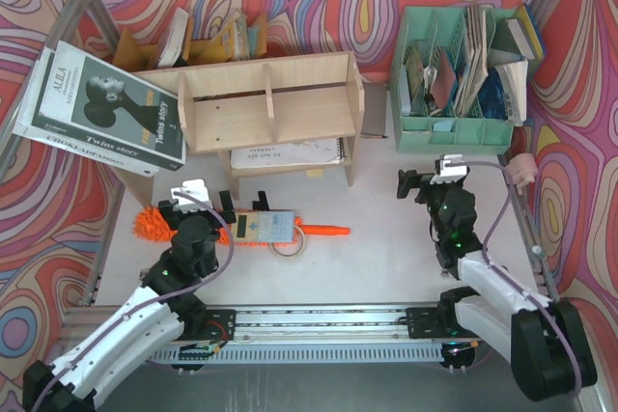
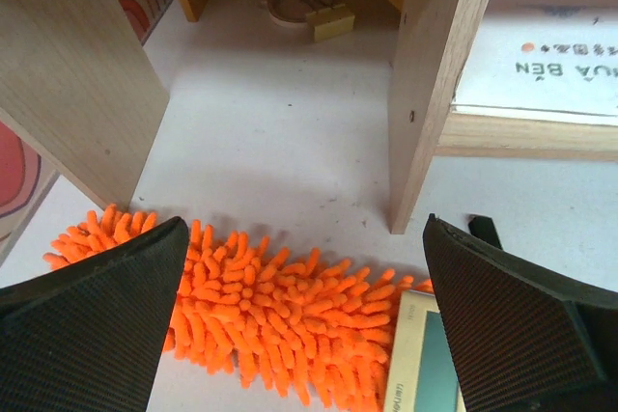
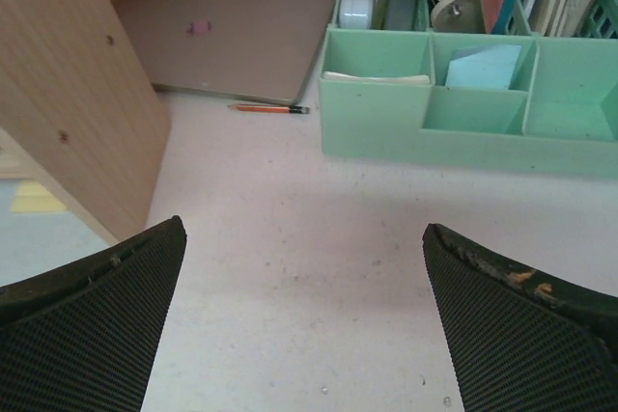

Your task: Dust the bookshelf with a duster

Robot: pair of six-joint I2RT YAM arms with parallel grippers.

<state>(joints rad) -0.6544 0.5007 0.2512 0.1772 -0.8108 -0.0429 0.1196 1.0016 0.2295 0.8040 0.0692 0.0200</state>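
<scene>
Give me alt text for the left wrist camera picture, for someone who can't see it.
The left gripper, open, hangs over a fluffy orange duster lying on the white table, one black finger at each lower corner. Behind it stand the pale wooden panels of the bookshelf, a white book on its bottom shelf.

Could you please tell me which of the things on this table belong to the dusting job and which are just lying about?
Belong to the job: bookshelf; orange duster.

Just lying about: green organiser; tape roll; beige device lying on the duster; large books at the left; pencil.
</scene>
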